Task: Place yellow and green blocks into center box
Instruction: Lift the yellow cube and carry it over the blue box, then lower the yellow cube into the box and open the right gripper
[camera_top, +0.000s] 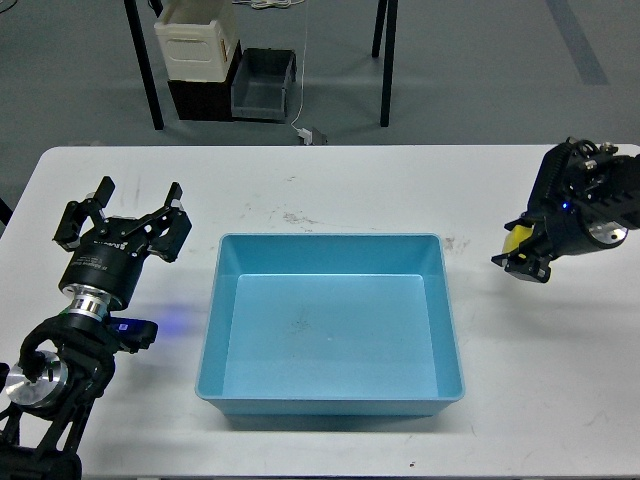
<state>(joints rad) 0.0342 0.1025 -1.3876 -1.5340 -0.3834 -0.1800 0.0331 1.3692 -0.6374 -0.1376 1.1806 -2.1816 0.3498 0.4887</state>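
One yellow block in right pincer; one blue tray.

**Open lanes on both sides of the tray**

The blue tray sits between the two claws with bare tabletop all round it. From the left claw, white surface runs to the tray's near wall. The right claw, holding a yellow block, hangs just outside the tray's right wall, with bare tabletop between them.
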